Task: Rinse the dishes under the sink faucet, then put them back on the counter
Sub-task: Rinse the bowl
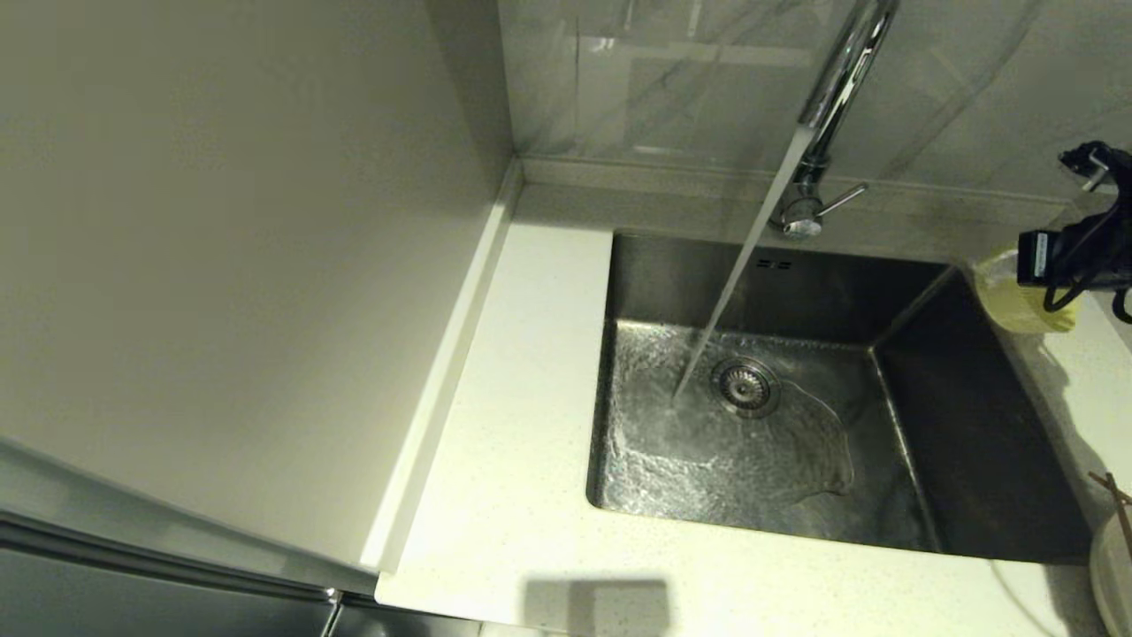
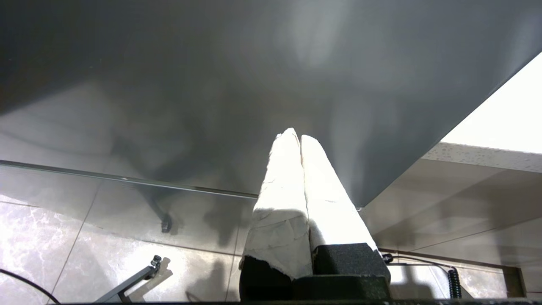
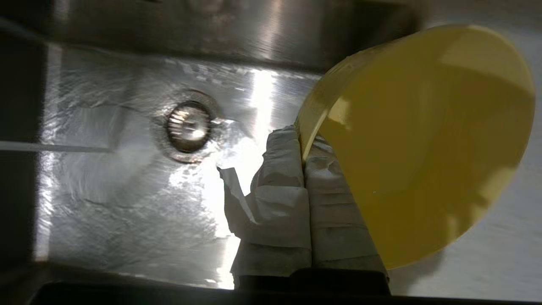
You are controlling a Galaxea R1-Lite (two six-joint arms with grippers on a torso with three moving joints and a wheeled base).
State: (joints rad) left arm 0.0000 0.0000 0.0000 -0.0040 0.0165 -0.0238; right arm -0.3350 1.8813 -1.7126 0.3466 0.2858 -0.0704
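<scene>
Grey-veined marble wall backs an off-white speckled tabletop [image 1: 531, 372] with the square steel sink [image 1: 973, 416] let into it, and the faucet [image 1: 836, 80] is running, its stream falling to the basin floor just beside the drain strainer [image 1: 745, 387]. At the sink's far right edge the right gripper [image 3: 302, 146] holds the yellow-green bowl [image 3: 423, 144], its wrapped fingers [image 3: 283, 178] closed on the rim so that the bowl hangs tilted, partly over the basin and partly over the tabletop, well apart from the water. The bowl [image 1: 1111, 566] with the chopsticks [image 1: 1116, 495] resting in it sits at the tabletop's near right edge, barely in view. The left gripper [image 2: 300, 140] is parked low, off the tabletop, by a dark cabinet front, its fingers pressed together on nothing. Judging by this, the bowl's rinse is the step in hand, though whether the bowl is heading to the stream or coming away cannot be told. If it is unrinsed, the next move calls for carrying it toward the stream with its opening turned to catch the water while the rim pinch stays firm.
</scene>
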